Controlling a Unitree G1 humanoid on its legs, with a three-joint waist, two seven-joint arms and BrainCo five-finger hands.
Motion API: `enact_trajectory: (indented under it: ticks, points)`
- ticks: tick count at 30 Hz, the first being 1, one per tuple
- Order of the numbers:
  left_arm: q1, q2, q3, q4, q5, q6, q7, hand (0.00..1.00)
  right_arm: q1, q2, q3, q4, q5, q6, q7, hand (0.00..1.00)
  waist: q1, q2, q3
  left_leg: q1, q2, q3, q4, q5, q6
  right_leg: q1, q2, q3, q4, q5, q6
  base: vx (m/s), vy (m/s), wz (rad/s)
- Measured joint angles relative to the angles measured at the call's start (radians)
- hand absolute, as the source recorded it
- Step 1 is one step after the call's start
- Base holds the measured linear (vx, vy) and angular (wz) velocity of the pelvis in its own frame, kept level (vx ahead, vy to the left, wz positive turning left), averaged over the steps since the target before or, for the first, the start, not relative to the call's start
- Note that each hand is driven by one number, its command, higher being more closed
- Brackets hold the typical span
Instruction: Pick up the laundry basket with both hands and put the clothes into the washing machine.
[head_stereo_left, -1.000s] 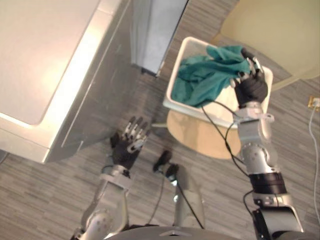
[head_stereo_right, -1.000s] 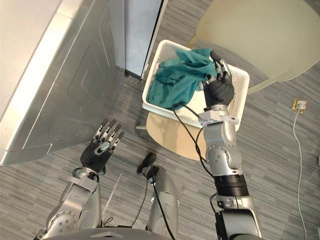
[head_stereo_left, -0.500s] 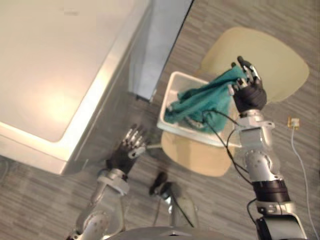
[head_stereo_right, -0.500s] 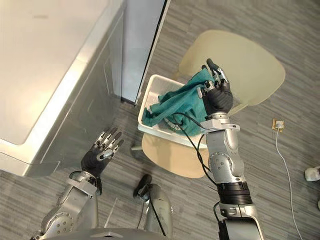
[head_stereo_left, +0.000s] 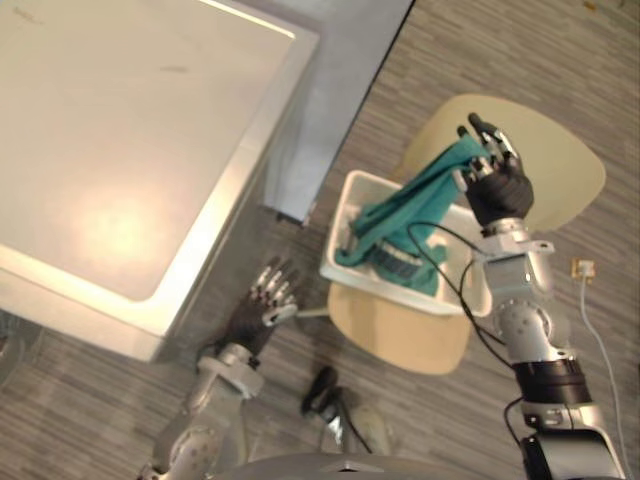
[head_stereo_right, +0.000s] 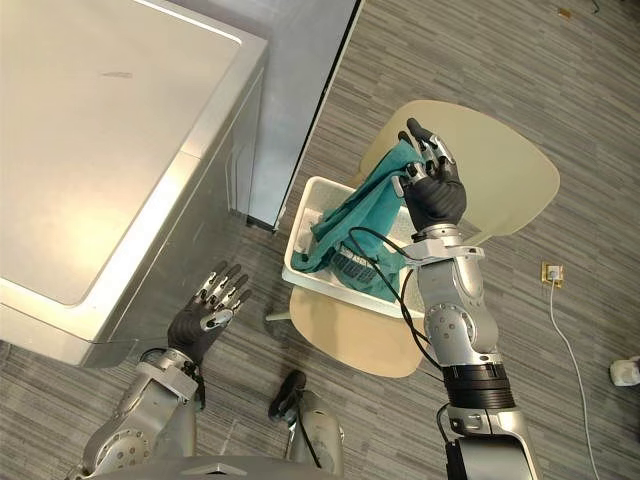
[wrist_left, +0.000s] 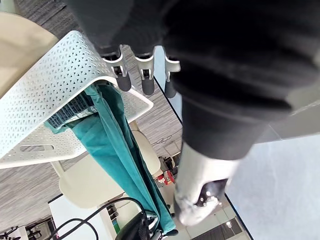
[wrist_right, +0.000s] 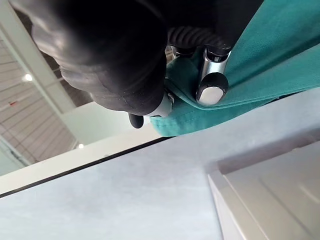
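A white perforated laundry basket (head_stereo_left: 344, 262) stands on a beige chair seat (head_stereo_left: 400, 330). My right hand (head_stereo_left: 497, 190) is raised above the basket's far side and shut on a teal cloth (head_stereo_left: 420, 205). The cloth hangs stretched from the hand down into the basket. In the right wrist view the thumb (wrist_right: 212, 82) pinches the teal cloth (wrist_right: 270, 65). My left hand (head_stereo_left: 262, 305) hovers open low beside the washing machine (head_stereo_left: 120, 170), apart from the basket. The left wrist view looks past its fingers (wrist_left: 145, 75) at the basket (wrist_left: 50, 90) and the hanging cloth (wrist_left: 120, 150).
The washing machine's white top takes up the left side. A grey upright panel (head_stereo_left: 340, 80) stands between it and the basket. The chair's beige back (head_stereo_left: 560, 160) lies behind my right hand. A white cable and plug (head_stereo_left: 582, 268) lie on the striped floor at the right.
My right hand has risen with the teal cloth, pulling it up out of the basket into a stretched strip. The camera has shifted. The left hand stays open.
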Motion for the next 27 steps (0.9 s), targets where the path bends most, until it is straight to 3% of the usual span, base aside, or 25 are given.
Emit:
enact_trajectory:
  ticks: [3, 6, 10, 13, 18, 20, 24, 27]
  points:
    - [-0.005, -0.002, -0.001, 0.000, 0.037, 0.002, 0.000, 0.00, -0.003, 0.001, 0.000, 0.023, 0.000, 0.000, -0.002, 1.00, 0.000, 0.000, -0.021, 0.014, -0.005, -0.003, -0.008, 0.000, 0.000, 0.016, 0.000, -0.001, -0.018, 0.008, 0.004, 0.05, 0.012, 0.01]
    - [-0.034, -0.001, -0.005, -0.004, 0.148, 0.002, 0.001, 0.00, -0.002, 0.007, 0.000, 0.036, 0.000, 0.002, -0.005, 1.00, 0.003, 0.001, -0.042, 0.055, -0.010, 0.005, -0.036, 0.001, 0.001, 0.046, 0.002, 0.003, -0.041, 0.012, 0.006, 0.02, 0.012, -0.04]
    - [-0.140, 0.001, -0.051, -0.005, 0.426, 0.002, 0.003, 0.00, -0.002, 0.007, 0.000, 0.030, -0.001, 0.003, -0.005, 1.00, -0.001, 0.003, -0.082, 0.104, -0.016, 0.014, -0.083, 0.010, 0.003, 0.087, 0.011, 0.008, -0.090, 0.029, 0.004, 0.02, 0.019, -0.06]
    - [-0.225, -0.001, -0.104, 0.003, 0.541, 0.002, 0.003, 0.00, -0.002, 0.007, 0.001, 0.023, 0.000, 0.014, -0.004, 1.00, -0.007, 0.003, -0.120, 0.111, -0.016, 0.022, -0.099, 0.013, 0.004, 0.093, 0.020, 0.013, -0.122, 0.047, 0.009, 0.05, 0.023, -0.10]
    - [-0.386, -0.042, -0.226, 0.176, 0.722, 0.013, -0.012, 0.00, -0.002, 0.007, 0.018, -0.023, 0.016, 0.043, -0.001, 1.00, -0.022, 0.004, -0.124, 0.134, -0.021, 0.027, -0.110, 0.014, 0.004, 0.113, 0.029, 0.032, -0.167, 0.080, 0.020, 0.03, 0.023, -0.12]
    - [-0.496, -0.073, -0.287, 0.347, 0.871, 0.013, -0.008, 0.00, -0.002, 0.007, 0.059, -0.082, 0.044, 0.043, 0.002, 1.00, -0.032, 0.003, -0.125, 0.138, -0.021, 0.038, -0.115, 0.014, 0.004, 0.113, 0.034, 0.047, -0.188, 0.094, 0.016, 0.00, 0.032, -0.18]
    - [-0.617, -0.131, -0.358, 0.522, 1.053, 0.018, 0.022, 0.00, -0.002, 0.015, 0.140, -0.139, 0.115, 0.041, 0.029, 1.00, -0.053, 0.001, -0.128, 0.143, -0.025, 0.045, -0.123, 0.016, 0.007, 0.107, 0.034, 0.061, -0.200, 0.111, 0.022, 0.00, 0.021, -0.12]
    - [-0.646, -0.164, -0.389, 0.563, 1.094, 0.020, 0.031, 0.00, -0.002, 0.048, 0.144, -0.143, 0.137, 0.041, 0.030, 1.00, -0.053, 0.001, -0.129, 0.143, -0.025, 0.049, -0.123, 0.016, 0.008, 0.101, 0.034, 0.069, -0.198, 0.112, 0.022, 0.00, 0.006, -0.06]
